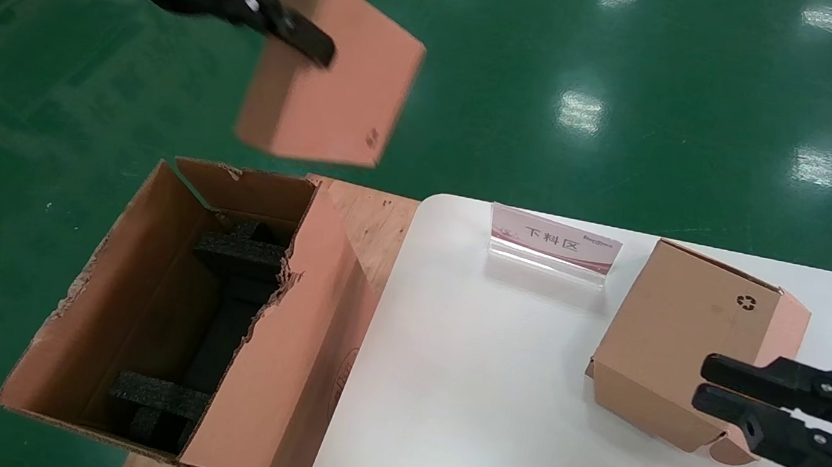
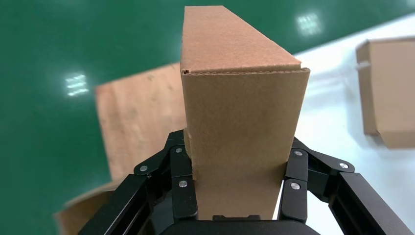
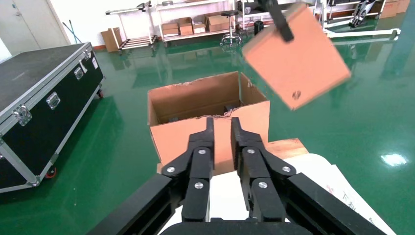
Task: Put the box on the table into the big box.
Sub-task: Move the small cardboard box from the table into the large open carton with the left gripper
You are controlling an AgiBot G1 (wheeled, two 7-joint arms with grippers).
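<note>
The box [image 1: 332, 78] is a flat, slim brown cardboard box held tilted in the air over the green floor, just beyond the big box's far end. My left gripper [image 1: 305, 40] is shut on it, one finger [image 2: 178, 161] on each wide face of the box [image 2: 240, 122]. The big box [image 1: 149, 275] stands open on a wooden board left of the table [image 1: 487, 365], with torn flap edges and black foam blocks [image 1: 240, 250] inside. The right wrist view shows the box [image 3: 296, 61] above and beside the big box [image 3: 210, 98]. My right gripper [image 1: 700, 383] hovers low at the table's right, holding nothing, fingertips slightly apart.
A chunkier cardboard box [image 1: 684, 331] with a recycling mark sits on the table right by my right gripper. A clear sign stand [image 1: 554, 244] stands at the table's far edge. A wooden board [image 1: 367, 221] lies under the big box. A black flight case [image 3: 39, 98] stands farther off.
</note>
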